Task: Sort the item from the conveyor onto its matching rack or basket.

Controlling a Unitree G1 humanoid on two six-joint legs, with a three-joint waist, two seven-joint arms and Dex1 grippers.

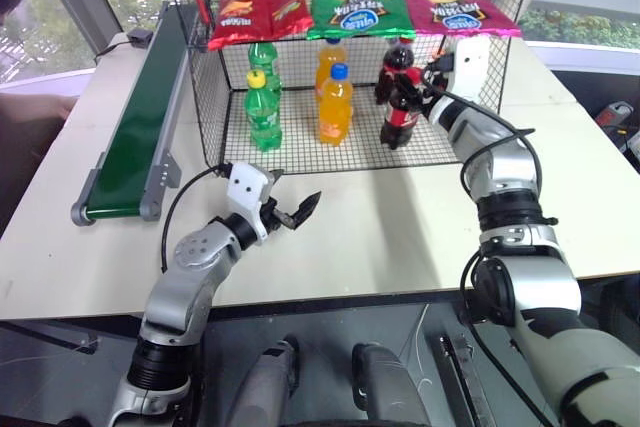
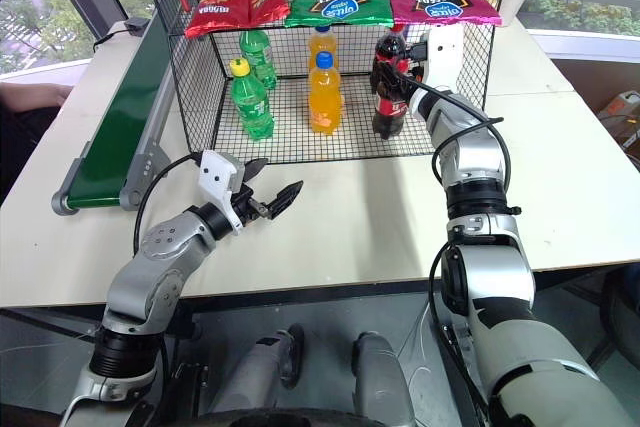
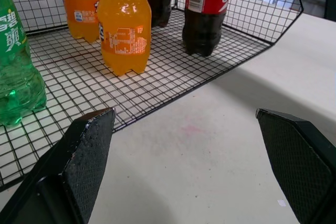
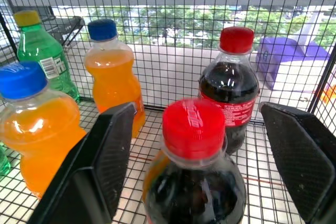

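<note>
The cola bottle (image 4: 195, 177) stood upright on the mesh floor of the wire basket (image 1: 300, 152), in the right part of the basket as seen in the upper centre of the left eye view, just in front of a second cola bottle (image 4: 232, 88). In the right wrist view the right gripper (image 4: 202, 166) had its two black fingers spread wide, one on each side of the bottle, with a clear gap to the plastic on both sides. So the tool was open and gripped nothing; the bottle stood on its own.

In my judgement the step in hand was the release and the withdrawal. To do it well, the right gripper should go straight back along its own line, without any turn, because the fingers were near the bottle and a sideways move could tip it against the cola bottle behind or against the orange soda bottles (image 1: 333, 104) in the middle of the basket. The wire edge at the front of the basket was also near the wrist, so I think a slow and level pull back would be safest.

The left gripper (image 1: 296, 211) hovered over the pale table (image 1: 400, 217) in the lower left of the frame, with its fingers also wide apart and nothing between them. The conveyor (image 1: 135, 132) at the left edge carried no item that I could see.
</note>
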